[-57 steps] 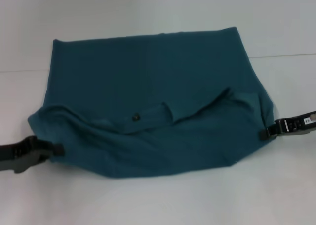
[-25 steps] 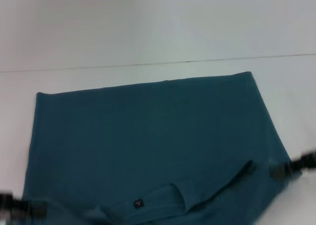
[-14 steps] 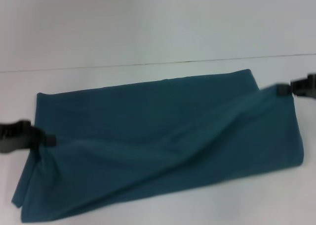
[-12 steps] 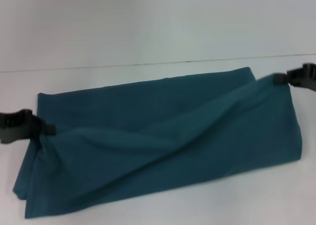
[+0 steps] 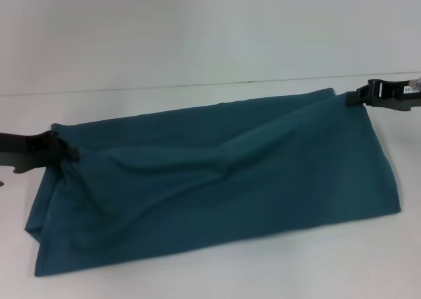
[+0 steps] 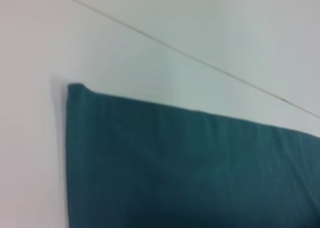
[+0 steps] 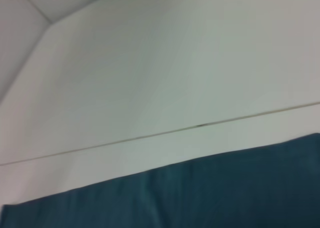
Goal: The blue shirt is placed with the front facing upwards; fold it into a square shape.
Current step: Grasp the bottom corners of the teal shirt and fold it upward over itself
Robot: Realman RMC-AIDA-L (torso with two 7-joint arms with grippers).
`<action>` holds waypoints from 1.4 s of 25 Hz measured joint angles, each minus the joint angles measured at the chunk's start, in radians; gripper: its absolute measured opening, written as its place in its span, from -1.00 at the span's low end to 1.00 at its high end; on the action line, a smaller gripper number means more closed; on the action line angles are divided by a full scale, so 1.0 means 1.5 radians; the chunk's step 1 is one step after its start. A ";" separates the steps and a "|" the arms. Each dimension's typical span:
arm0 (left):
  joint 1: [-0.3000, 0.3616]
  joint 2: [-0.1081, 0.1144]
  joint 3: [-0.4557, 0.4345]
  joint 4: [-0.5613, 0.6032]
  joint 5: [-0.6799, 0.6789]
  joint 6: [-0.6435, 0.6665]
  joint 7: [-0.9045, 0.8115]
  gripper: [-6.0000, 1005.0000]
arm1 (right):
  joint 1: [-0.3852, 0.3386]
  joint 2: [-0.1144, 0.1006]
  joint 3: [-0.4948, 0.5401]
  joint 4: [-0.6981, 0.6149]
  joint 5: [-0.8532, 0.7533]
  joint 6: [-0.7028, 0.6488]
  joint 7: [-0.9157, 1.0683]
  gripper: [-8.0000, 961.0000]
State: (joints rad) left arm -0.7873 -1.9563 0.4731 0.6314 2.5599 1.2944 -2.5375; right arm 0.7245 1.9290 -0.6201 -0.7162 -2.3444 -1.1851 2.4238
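1. I see the blue shirt (image 5: 217, 181) lying folded in half as a wide band on the white table (image 5: 197, 36), plain teal side up, spanning from roughly 9 o'clock to 3 o'clock across the head view.
2. Left gripper (image 5: 71, 156) sits at 9 o'clock, pinched down on the shirt's left far corner. Fabric bunches right at the tips.
3. Right gripper (image 5: 352, 96) sits at about 2 o'clock, clamped on the shirt's right far corner, cloth pulled taut toward it.
4. A raised crease runs diagonally through the top layer between the two held corners; the layer sags in the middle.
5. Near edge of the shirt lies flat on the table, running from 7 o'clock up toward 4 o'clock. Bottom layer peeks out at the left near corner.
6. Left wrist view: only a squared shirt corner (image 6: 190, 173) on the table, no fingers visible.
7. Right wrist view: shirt edge (image 7: 210, 193) against the table, a thin seam line (image 7: 200, 125) beyond it.
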 joint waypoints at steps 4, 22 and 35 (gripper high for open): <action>-0.007 -0.004 0.001 -0.004 0.000 -0.030 0.000 -0.88 | 0.009 0.004 -0.012 0.017 -0.004 0.053 0.003 -0.90; -0.037 -0.019 0.005 -0.055 -0.003 -0.194 -0.004 -0.88 | 0.081 0.017 -0.093 0.133 -0.006 0.277 0.012 -0.90; -0.042 -0.015 -0.012 -0.054 -0.020 -0.224 -0.022 -0.88 | 0.084 0.018 -0.093 0.161 -0.006 0.345 0.012 -0.85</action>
State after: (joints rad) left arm -0.8503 -1.9788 0.4557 0.5506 2.5293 0.9582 -2.5699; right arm 0.8500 1.9555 -0.7601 -0.4754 -2.3532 -0.6672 2.4421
